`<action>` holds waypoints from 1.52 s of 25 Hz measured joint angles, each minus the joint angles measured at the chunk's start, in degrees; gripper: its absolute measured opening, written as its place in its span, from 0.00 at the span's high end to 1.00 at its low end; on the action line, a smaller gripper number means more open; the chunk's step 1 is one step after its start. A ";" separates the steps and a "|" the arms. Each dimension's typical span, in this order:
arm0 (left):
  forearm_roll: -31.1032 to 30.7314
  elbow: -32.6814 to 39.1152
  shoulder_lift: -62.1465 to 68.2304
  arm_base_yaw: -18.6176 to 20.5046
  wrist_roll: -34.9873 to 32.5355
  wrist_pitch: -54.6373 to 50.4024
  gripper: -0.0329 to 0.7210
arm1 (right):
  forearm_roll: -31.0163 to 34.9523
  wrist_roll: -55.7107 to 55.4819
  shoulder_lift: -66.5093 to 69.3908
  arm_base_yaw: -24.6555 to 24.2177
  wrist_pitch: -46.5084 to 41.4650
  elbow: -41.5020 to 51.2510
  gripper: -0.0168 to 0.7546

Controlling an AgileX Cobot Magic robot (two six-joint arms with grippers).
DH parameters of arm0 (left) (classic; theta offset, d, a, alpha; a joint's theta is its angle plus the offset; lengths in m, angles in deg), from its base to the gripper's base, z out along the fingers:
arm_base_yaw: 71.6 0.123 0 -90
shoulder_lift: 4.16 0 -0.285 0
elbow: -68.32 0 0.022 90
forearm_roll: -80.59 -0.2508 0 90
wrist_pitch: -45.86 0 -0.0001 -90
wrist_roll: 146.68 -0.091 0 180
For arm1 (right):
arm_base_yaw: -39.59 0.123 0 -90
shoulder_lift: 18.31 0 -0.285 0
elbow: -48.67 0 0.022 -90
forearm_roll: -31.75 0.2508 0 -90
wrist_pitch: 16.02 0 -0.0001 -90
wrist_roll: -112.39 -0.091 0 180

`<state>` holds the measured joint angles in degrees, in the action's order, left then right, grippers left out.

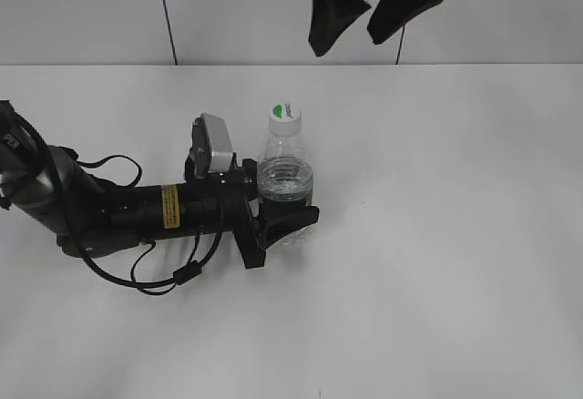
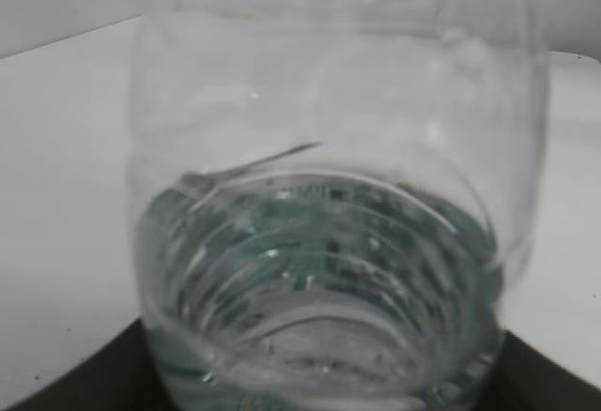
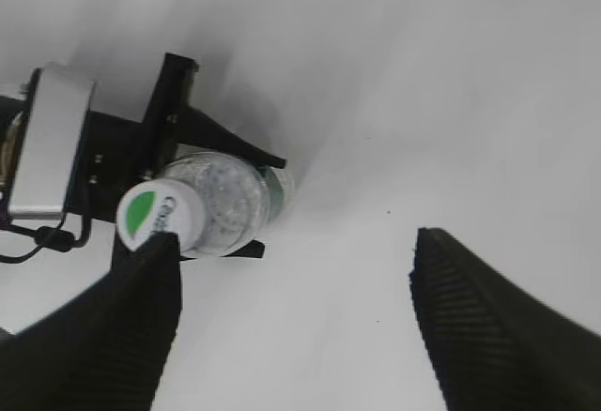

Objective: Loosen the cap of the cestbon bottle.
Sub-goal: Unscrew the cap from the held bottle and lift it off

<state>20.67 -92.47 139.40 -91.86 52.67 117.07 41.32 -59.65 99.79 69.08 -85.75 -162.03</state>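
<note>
Here, the white table (image 1: 455, 235) fills most of the view, and behind it stands a pale wall (image 1: 82, 7) with thin dark lines. The left arm (image 1: 109, 212) lies low across the table from the left side, black, with a yellow sticker and loose black wires by it. On its wrist sits a small grey camera box (image 1: 211, 144). The left gripper (image 1: 284, 221) has its 2 black jaws about half way open, one on each side of the lower part of the cestbon bottle (image 1: 284, 180), and it holds the bottle there. The bottle stands upright near the middle of the table, clear, with ribs, some water inside and a dark green band low down. In the left wrist view the bottle (image 2: 329, 242) is so close that it fills almost the whole picture, and the water looks green at the bottom. The right gripper (image 1: 364, 12) hangs high above the table, up and to the right of the bottle, with its 2 black fingers (image 3: 488, 327) spread wide and nothing between them. It does not touch the bottle. The cap (image 1: 285, 117) is the smallest thing, round and white with a green mark on top, and it sits on the neck of the bottle. From the right wrist view the cap (image 3: 155, 214) shows just beside the tip of one finger.
</note>
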 joint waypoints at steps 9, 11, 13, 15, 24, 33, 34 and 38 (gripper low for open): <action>0.00 0.00 0.00 0.00 0.00 0.06 0.41 | 0.81 -2.10 3.49 4.95 0.00 -0.12 0.23; 0.00 0.00 0.00 0.00 0.00 0.00 0.41 | 1.41 -2.16 3.98 6.10 0.00 -0.12 0.23; 0.00 0.00 0.00 0.00 0.00 0.00 0.41 | 1.56 -2.22 4.04 6.76 0.00 -0.12 0.23; 0.00 0.00 0.00 0.00 0.00 0.00 0.41 | 1.83 -2.22 4.04 6.83 0.00 -0.12 0.23; 0.00 0.00 0.00 0.00 0.00 0.00 0.41 | 2.80 -2.53 5.46 6.95 0.00 -0.17 0.23; 0.00 0.00 0.00 0.00 0.00 0.06 0.41 | 2.98 -4.68 9.00 6.95 -0.04 -0.84 0.23; 0.00 0.00 0.00 0.00 0.00 0.06 0.41 | 2.98 -4.68 9.00 6.95 -0.04 -1.10 0.23; 0.00 0.00 0.00 0.00 0.00 0.06 0.41 | 2.92 -4.72 9.00 6.95 -0.06 -2.09 0.26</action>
<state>20.67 -92.47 139.40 -91.86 52.67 117.13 44.24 -64.37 108.79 76.03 -85.81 -164.12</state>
